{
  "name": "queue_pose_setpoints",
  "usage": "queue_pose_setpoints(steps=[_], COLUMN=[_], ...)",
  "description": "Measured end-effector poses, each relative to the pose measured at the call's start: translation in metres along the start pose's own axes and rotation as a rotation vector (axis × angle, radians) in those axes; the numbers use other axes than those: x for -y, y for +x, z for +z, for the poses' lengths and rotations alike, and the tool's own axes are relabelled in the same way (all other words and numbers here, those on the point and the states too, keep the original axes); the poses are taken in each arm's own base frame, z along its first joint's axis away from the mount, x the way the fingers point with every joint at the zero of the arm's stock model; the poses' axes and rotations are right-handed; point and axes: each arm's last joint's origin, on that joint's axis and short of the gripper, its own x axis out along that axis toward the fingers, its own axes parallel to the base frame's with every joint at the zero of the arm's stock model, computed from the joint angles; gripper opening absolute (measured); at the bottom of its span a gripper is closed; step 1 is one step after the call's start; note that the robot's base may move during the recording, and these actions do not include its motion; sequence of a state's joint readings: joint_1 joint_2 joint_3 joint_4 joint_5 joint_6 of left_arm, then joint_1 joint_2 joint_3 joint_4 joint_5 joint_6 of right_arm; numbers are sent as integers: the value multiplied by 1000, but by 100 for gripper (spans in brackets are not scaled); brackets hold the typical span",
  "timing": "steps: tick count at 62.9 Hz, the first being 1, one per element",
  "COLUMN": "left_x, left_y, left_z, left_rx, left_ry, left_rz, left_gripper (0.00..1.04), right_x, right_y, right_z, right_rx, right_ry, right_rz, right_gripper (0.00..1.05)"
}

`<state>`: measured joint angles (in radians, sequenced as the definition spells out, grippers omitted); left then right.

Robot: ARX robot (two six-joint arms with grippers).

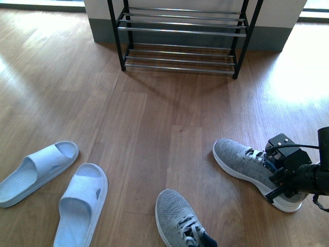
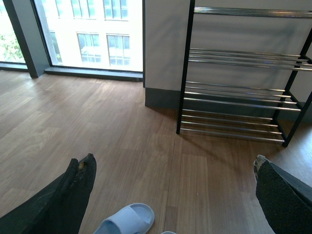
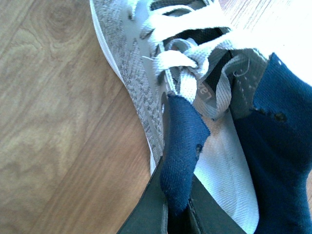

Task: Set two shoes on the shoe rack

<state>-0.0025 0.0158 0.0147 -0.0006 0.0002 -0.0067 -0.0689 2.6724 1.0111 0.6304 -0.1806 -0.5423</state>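
Observation:
Two grey knit sneakers lie on the wood floor. One sneaker (image 1: 245,167) is at the right, toe towards the left; my right gripper (image 1: 280,181) is shut on its navy collar at the heel end. In the right wrist view the jaws pinch the navy lining (image 3: 180,146) beside the grey laces (image 3: 195,58). The other sneaker (image 1: 180,218) lies at the bottom centre, partly cut off. The black shoe rack (image 1: 180,32) with chrome bars stands at the far wall; it also shows in the left wrist view (image 2: 243,92). My left gripper (image 2: 173,168) is open and empty, high above the floor.
Two pale blue slide slippers (image 1: 36,172) (image 1: 81,203) lie at the front left; one slipper tip shows in the left wrist view (image 2: 126,222). A grey-skirted white wall (image 1: 103,20) stands behind the rack. Windows (image 2: 92,34) lie far left.

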Motion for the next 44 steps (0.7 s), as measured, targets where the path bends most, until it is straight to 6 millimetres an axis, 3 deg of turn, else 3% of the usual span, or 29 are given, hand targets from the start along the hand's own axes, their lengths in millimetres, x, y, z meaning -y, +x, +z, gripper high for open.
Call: queue_pose_setpoints(steps=[10,14,21,44], left_x=[0,0,0,0], left_y=[0,0,0,0], left_z=[0,0,0,0], left_rx=[0,0,0,0], left_ry=[0,0,0,0], left_rz=[0,0,0,0], left_gripper=[95,95,95,95], right_x=[-8,-13,-26,-41], right_y=[-33,-63,-137,-279], right_z=[11,21,32,40], right_rx=[78,144,265,526], right_ry=[99,162,273,366], right_rz=[-1,-15,-57,-41], right_gripper=[1,1,1,1])
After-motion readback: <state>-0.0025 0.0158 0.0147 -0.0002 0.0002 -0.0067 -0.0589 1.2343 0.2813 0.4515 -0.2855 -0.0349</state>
